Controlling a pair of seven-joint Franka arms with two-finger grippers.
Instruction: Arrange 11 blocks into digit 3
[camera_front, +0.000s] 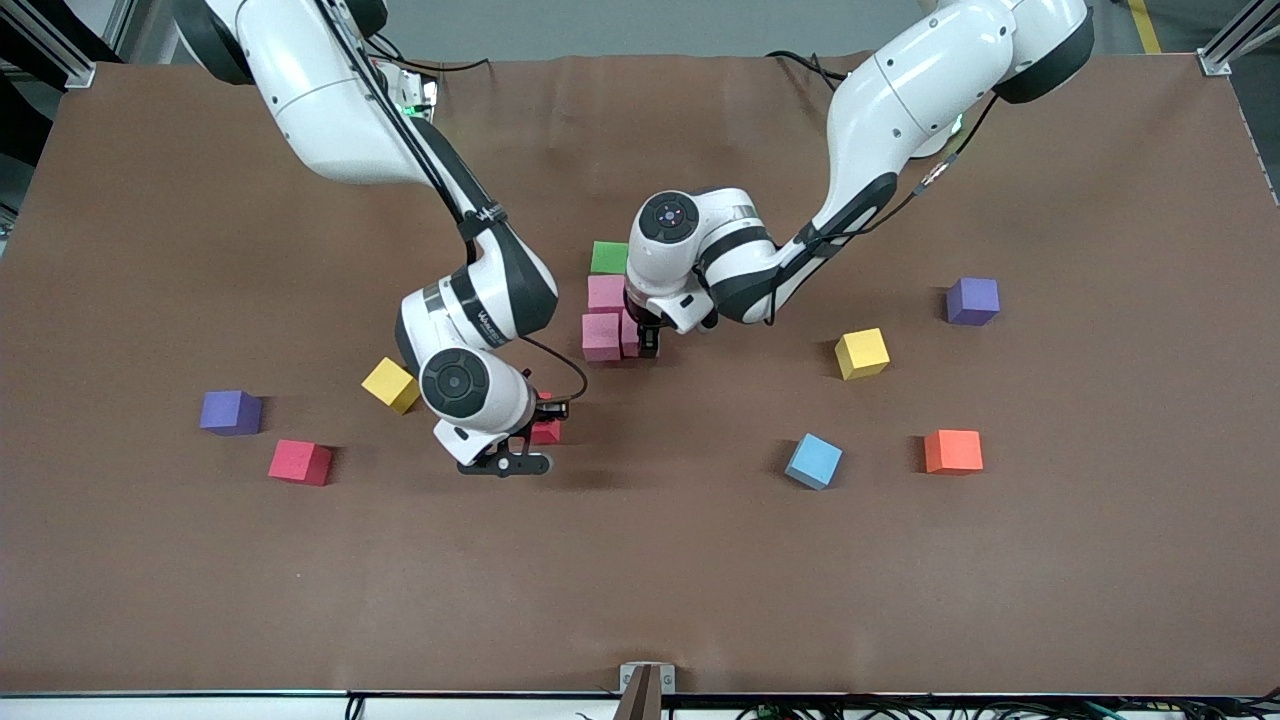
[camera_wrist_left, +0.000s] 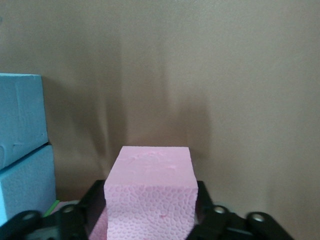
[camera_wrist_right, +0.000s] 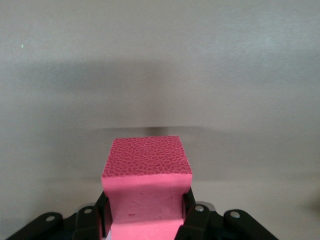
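The left tool (camera_front: 649, 343) is down at the digit 3 (camera_front: 603, 314), in the middle of the bench (camera_front: 640, 580). It sits around a pink block (camera_wrist_left: 149, 192) that rests on the bench, tight beside another pink block (camera_front: 600, 336) and close to two blue blocks (camera_wrist_left: 22, 145). I cannot tell if this tool grips the pink block or has let go. It should go straight up, slowly, so no block gets bumped. The right tool (camera_front: 535, 442) is clamped on a red block (camera_wrist_right: 146, 172), low over bare bench near a yellow block (camera_front: 390, 385). It should wait until the left arm is away.
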